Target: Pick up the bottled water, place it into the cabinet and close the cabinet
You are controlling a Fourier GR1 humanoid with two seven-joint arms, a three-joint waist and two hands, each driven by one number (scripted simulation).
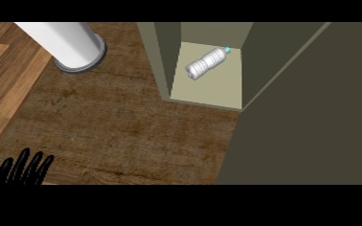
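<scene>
A clear ribbed water bottle [206, 63] with a light blue cap lies on its side on the pale floor of the open cabinet [212, 93], cap pointing to the far right. The cabinet's dark olive door [297, 124] stands open and fills the right side of the head view. Only the fingertips of my left hand [25, 167] show at the lower left corner, straight and pointing up, far from the bottle and holding nothing. My right hand does not show.
A white cylinder on a grey round base [71, 45] stands at the upper left on the brown wooden floor [120, 124]. A lighter wood strip [17, 76] runs along the left edge.
</scene>
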